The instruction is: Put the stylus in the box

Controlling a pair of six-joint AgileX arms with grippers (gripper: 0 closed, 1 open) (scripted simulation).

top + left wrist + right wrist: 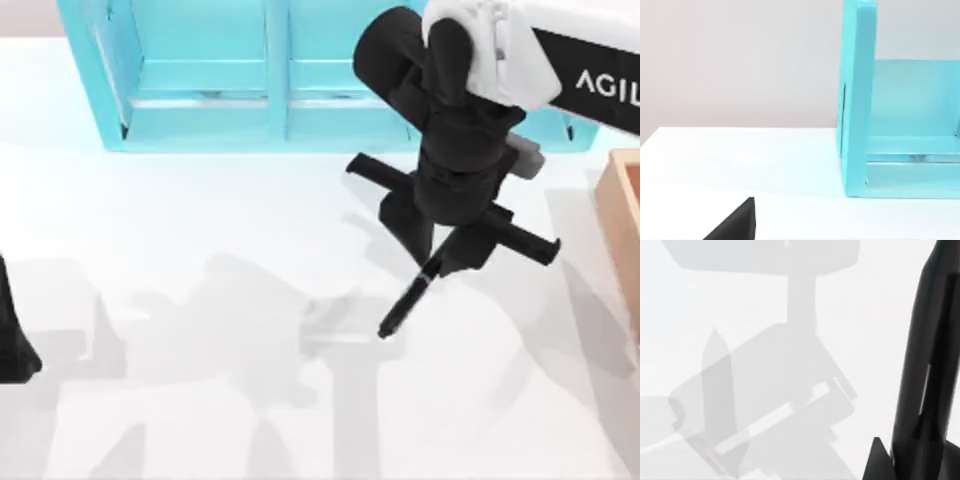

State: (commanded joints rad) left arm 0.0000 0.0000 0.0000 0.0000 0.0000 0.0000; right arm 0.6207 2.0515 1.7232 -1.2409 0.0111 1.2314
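My right gripper [441, 262] is shut on the upper end of the stylus [404, 303], a slim black rod that slants down toward the table's front left and hangs above the white surface. The right wrist view shows the stylus [926, 365] as a long black shaft with a pale streak, above its own shadow on the table. The box [623, 215], light tan with thick walls, sits at the table's right edge, to the right of the gripper and apart from it. My left arm [12, 345] is parked at the table's left edge.
A large turquoise shelf unit [210, 90] stands along the back of the table, just behind the right arm. The left wrist view shows the shelf's end wall [857, 100] on the white table. Arm shadows lie across the open middle.
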